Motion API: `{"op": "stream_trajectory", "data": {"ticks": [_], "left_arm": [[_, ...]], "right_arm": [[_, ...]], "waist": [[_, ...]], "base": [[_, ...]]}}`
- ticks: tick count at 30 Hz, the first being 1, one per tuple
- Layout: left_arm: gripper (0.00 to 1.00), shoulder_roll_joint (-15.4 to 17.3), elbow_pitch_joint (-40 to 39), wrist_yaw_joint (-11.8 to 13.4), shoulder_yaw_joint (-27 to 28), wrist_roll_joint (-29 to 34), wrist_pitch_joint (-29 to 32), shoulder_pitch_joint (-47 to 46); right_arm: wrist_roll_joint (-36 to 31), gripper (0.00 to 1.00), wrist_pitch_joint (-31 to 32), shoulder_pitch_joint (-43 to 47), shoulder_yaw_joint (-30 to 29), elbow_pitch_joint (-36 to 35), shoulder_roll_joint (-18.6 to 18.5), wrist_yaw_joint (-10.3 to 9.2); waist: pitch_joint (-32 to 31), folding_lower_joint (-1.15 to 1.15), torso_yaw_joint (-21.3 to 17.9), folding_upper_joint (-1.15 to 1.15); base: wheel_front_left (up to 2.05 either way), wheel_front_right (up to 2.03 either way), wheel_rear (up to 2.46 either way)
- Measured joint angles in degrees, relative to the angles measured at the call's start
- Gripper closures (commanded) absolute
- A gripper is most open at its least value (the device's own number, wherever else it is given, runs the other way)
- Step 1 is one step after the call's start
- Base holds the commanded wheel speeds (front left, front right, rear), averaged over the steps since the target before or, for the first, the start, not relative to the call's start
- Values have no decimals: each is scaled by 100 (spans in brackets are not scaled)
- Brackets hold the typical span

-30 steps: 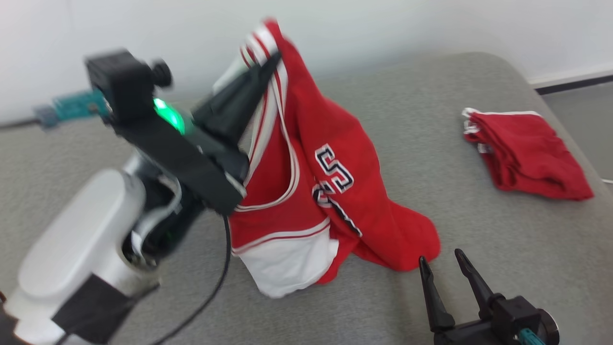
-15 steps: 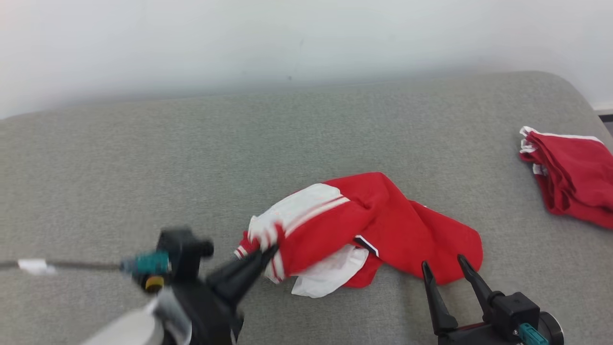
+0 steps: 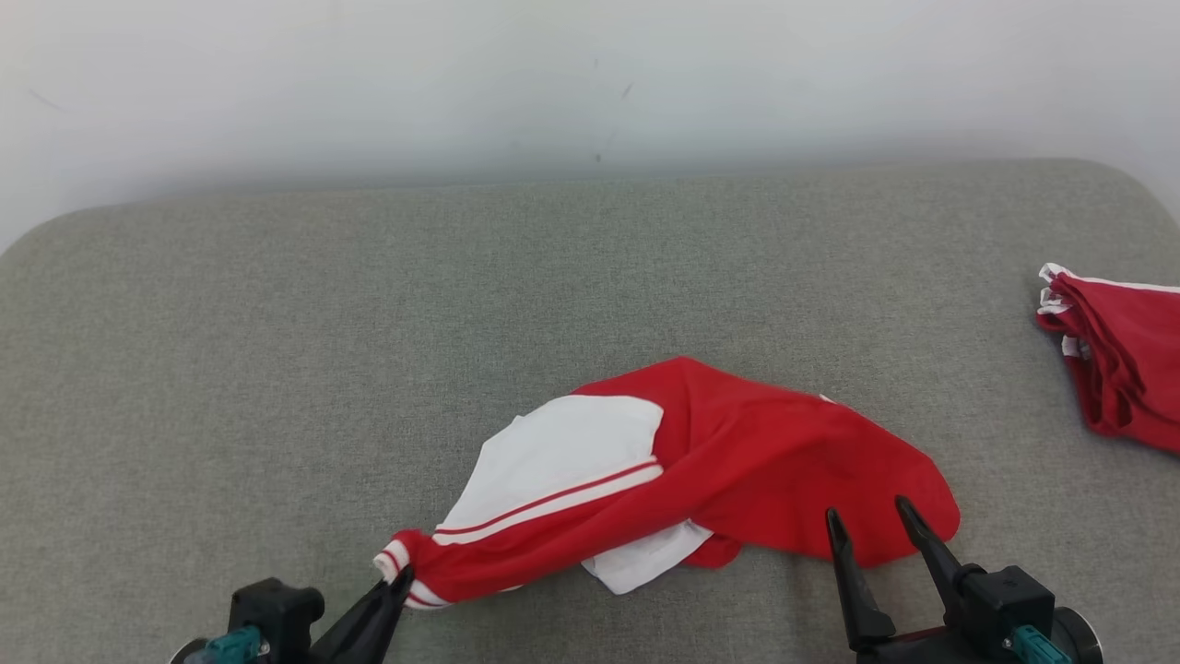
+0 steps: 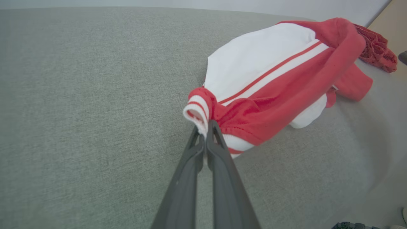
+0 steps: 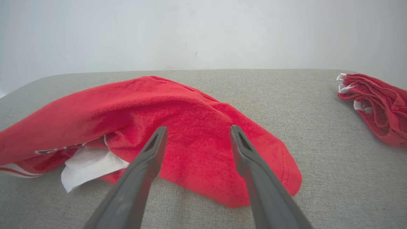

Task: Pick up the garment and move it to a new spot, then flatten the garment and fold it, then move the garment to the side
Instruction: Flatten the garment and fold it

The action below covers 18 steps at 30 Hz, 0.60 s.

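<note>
Item: red-and-white jersey [image 3: 701, 461], crumpled, lying near the front of the grey padded surface [image 3: 277, 323].
Left gripper [image 4: 205, 128]: fingers pinched on its striped trim.
Right gripper [image 3: 867, 509]: fingers apart, empty, at the red hem.
Step, as judged: relocation closing, flattening due.
Next: the right gripper needs an opposite edge to spread the cloth.

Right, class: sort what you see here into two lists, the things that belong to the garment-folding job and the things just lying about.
In the job:
- red and white jersey
- left gripper, shut on the jersey's striped edge
- right gripper, open, near the jersey's red end
- grey padded surface under it

Just lying about:
- second red garment, bunched at the far right
- pale wall behind
</note>
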Motion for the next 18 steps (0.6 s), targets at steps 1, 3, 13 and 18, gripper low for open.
{"op": "stream_trajectory", "data": {"ticks": [1, 3, 13, 18], "left_arm": [[100, -23, 102, 68, 40, -5, -46, 47], [100, -78, 264, 167, 65, -20, -89, 142], [95, -147, 726, 580, 148, -43, -193, 398], [100, -272, 918, 1063, 442, -57, -296, 583]], "right_arm": [[2, 0, 9, 1, 8, -14, -2, 0], [21, 0, 48, 2, 19, -36, -20, 0], [44, 0, 105, 69, -54, -127, -60, 0], [49, 0, 127, 106, -64, -148, -54, 0]], "waist": [[-4, 0, -2, 0], [-15, 0, -19, 0], [-52, 0, -160, 0], [-69, 0, -188, 0]], "base": [[0, 0, 0], [0, 0, 0], [0, 0, 0], [0, 0, 0]]}}
